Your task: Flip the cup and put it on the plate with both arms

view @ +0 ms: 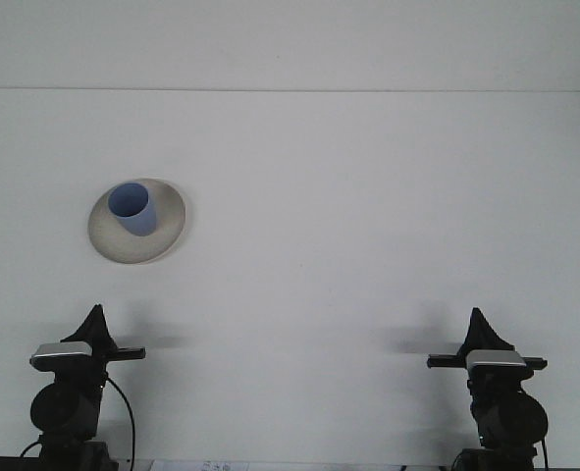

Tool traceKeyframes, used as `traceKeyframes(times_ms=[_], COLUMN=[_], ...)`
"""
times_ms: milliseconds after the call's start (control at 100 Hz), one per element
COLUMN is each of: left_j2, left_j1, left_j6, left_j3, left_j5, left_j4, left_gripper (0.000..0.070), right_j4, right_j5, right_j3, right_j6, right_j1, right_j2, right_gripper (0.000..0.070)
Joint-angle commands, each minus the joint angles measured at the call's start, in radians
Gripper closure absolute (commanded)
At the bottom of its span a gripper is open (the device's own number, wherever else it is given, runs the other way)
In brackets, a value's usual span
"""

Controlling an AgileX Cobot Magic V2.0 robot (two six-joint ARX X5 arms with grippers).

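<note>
A blue cup (132, 209) stands upright, mouth up, on a pale round plate (162, 242) at the left of the white table. My left gripper (95, 320) rests low at the front left, well short of the plate, nothing in it. My right gripper (481, 324) sits low at the front right, far from the cup, and also holds nothing. Each gripper shows only as a dark pointed tip above its wrist camera.
The white table (348, 226) stretches back to a seam line along the far edge (290, 90). Cables hang by the left arm base (123, 412).
</note>
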Motion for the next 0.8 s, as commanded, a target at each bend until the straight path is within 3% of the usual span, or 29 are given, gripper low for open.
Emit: traceKeyframes(times_ms=[0, 790], left_j2=[-0.002, -0.002], left_j1=[0.000, 0.000], left_j6=[-0.005, -0.005], left_j3=[-0.019, -0.019], left_j5=[-0.005, -0.005], left_j4=[0.012, 0.014], left_gripper=[0.0687, 0.0687], right_j4=[-0.009, -0.028], right_j5=[0.016, 0.013], right_j3=[-0.002, -0.002], right_j6=[0.032, 0.055], right_j1=[-0.002, 0.000], right_j2=[0.002, 0.002], right_gripper=[0.0697, 0.0697])
